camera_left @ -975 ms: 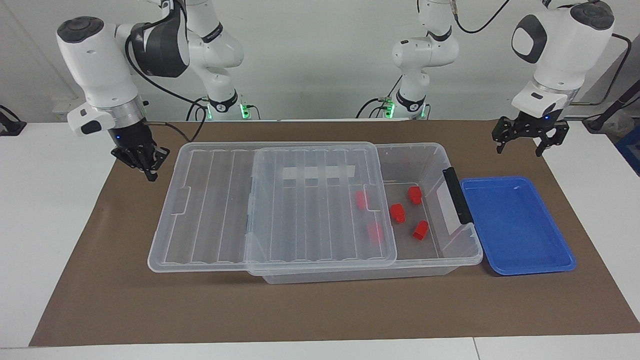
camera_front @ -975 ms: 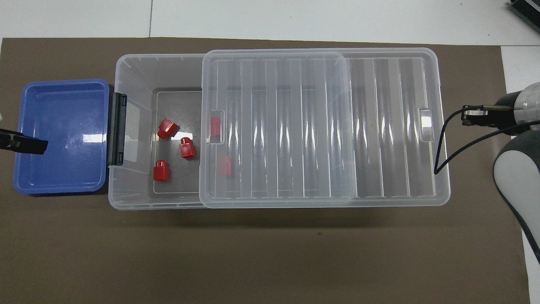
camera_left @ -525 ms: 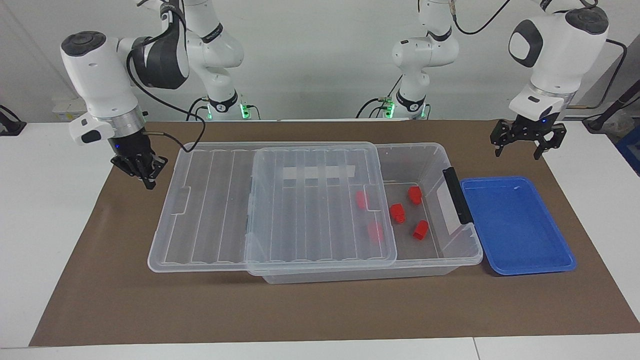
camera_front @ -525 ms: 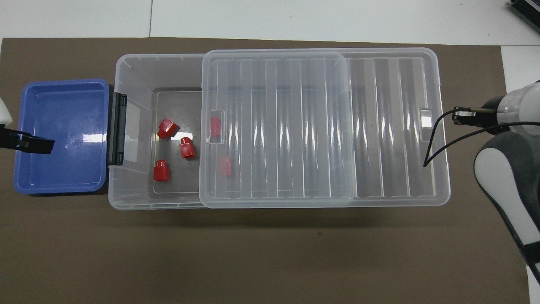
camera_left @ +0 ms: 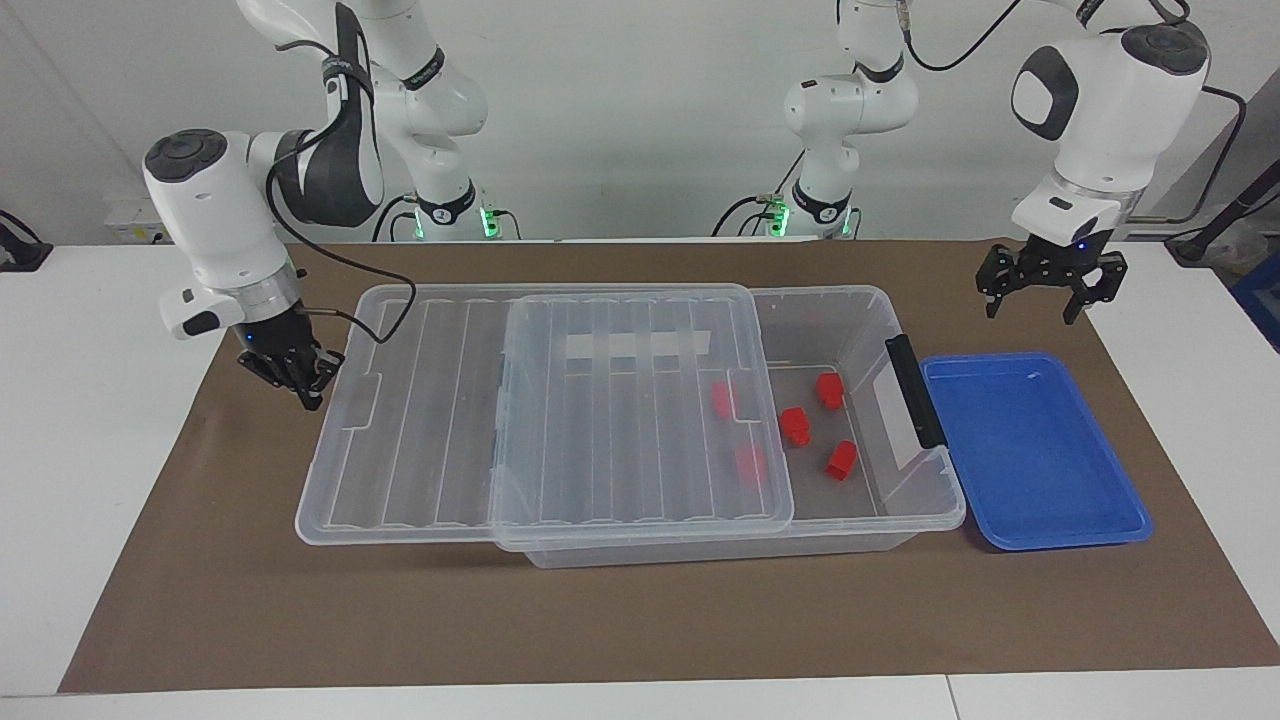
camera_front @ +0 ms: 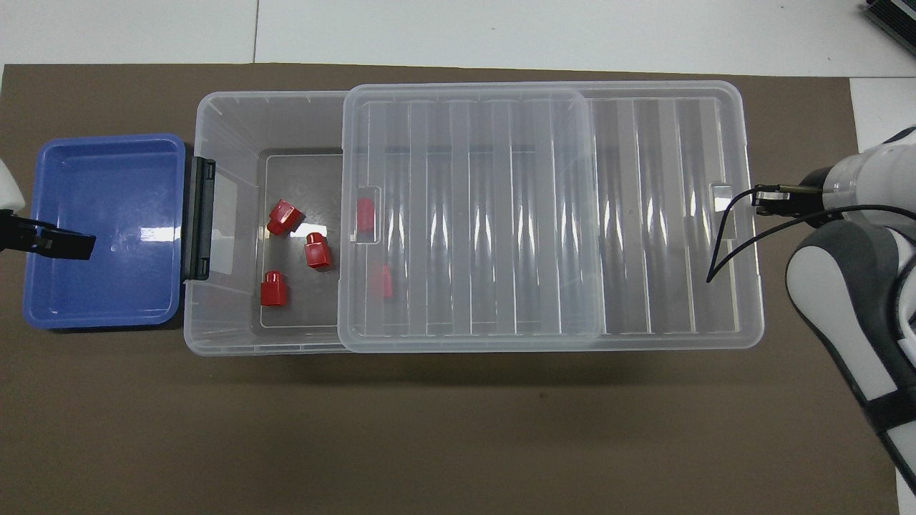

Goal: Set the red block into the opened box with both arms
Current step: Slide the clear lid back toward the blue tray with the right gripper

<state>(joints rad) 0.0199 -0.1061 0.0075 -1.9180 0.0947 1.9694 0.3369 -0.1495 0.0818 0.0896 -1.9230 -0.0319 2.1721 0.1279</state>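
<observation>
Box point(camera_left: 905, 500) is sitting mid-mat with its ribbed clear lid point(camera_left: 560, 400) slid toward the right arm's end, leaving open only the part nearest the blue tray point(camera_left: 1035, 450). The lid is overhanging the box at that end, and that looks like the main risk: the right gripper point(camera_left: 300, 385), fingertips pressed together and holding nothing, is hanging just beside the lid's overhanging edge, and a clumsy push there could tip the lid off or skew the whole box against the tray. The left gripper point(camera_left: 1040, 290), fingers spread apart and empty, is hovering over the tray. A careless descent could knock the tray, or the black side handle point(camera_left: 915, 390) touching it.

Red blocks are already lying on the box floor: three in the open part point(camera_front: 286, 247) and two under the lid (seen only through the plastic). None is sitting in the tray or in either gripper, so I judge the placing done.

The facing view is showing both grippers whole, raised off the mat. The overhead view is showing only one dark tip of the left gripper over the tray, though the blocks' spacing and the lid's overlap read more plainly there.
</observation>
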